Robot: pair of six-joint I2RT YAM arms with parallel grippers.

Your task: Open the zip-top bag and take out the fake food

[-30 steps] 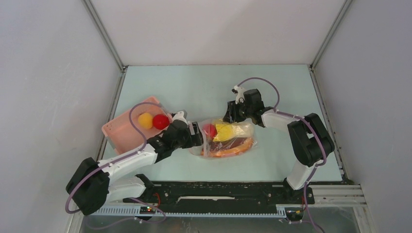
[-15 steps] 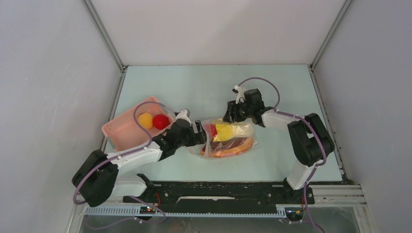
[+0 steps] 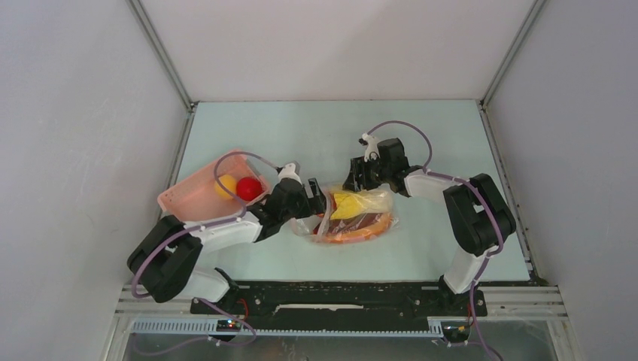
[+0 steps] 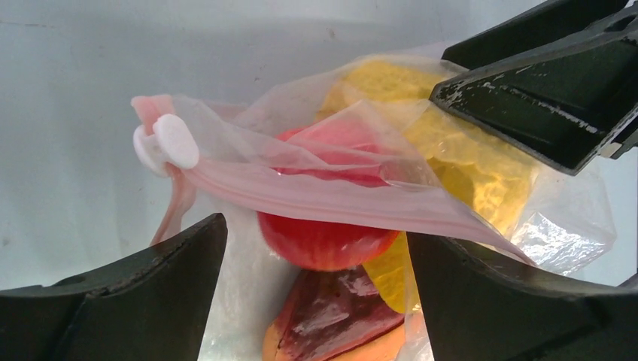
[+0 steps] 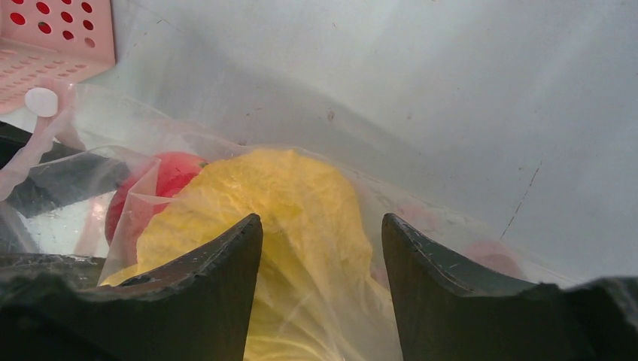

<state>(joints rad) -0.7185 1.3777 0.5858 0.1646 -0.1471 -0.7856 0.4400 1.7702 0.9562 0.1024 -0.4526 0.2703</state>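
Note:
The zip-top bag lies mid-table, its pink zip strip parted and the white slider at the left end. Inside are a red fruit, a yellow piece and a dark red and orange piece. My left gripper is open at the bag's mouth, its jaws either side of the red fruit and apart from it. My right gripper is part open at the bag's far edge, with plastic and the yellow piece between its jaws. A red fruit and an orange-yellow fruit lie in the basket.
The pink slatted basket stands tilted at the left, close behind my left arm; its corner shows in the right wrist view. Grey walls close the table on the left, right and back.
My left gripper has moved a little at the bag's mouth, and now covers the red fruit in the top view. The right gripper and the bag have stayed put.

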